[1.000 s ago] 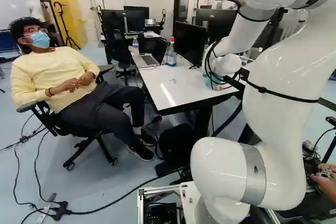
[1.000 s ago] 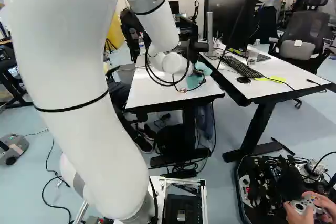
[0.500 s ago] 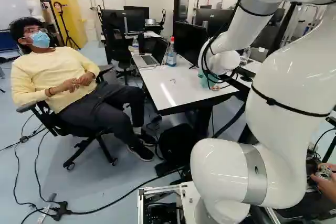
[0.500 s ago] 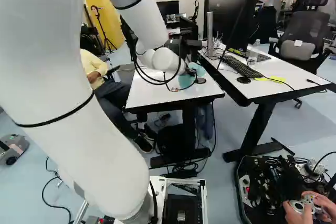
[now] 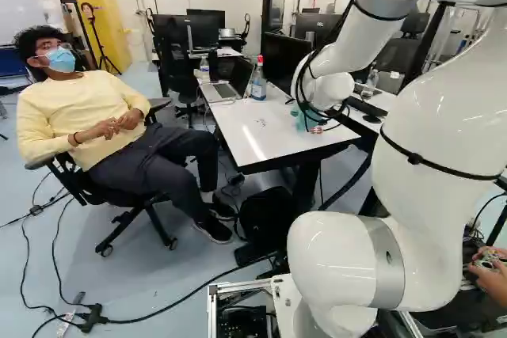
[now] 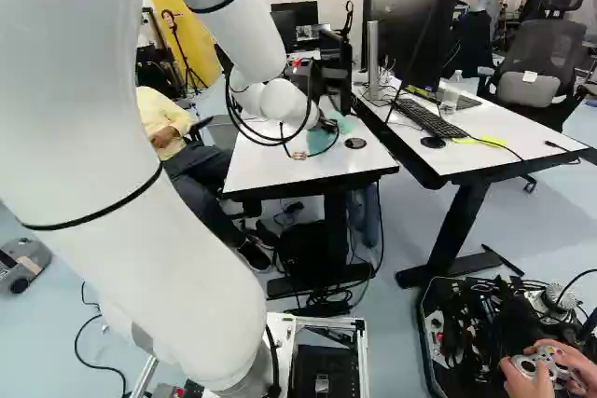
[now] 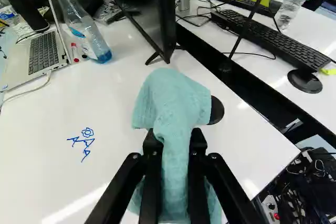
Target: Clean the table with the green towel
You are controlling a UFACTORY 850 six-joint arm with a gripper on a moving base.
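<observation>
Towel (image 7: 172, 103) pinched between both jaws of the gripper (image 6: 328, 126) over the white table (image 7: 37, 114), near blue drawing (image 7: 86, 141) and black disc (image 7: 217, 110).

At twelve o'clock in both base views the arm (image 5: 432, 108) is cut off. In the right base view, the fingertips of the gripper (image 6: 327, 125) are too small to tell. In the wrist view, the green towel (image 7: 170, 98) hides its own underside and part of the black disc (image 7: 217, 110) at the gripper's one o'clock; at eleven, the cap of the bottle (image 7: 84, 27) is cut off.
</observation>
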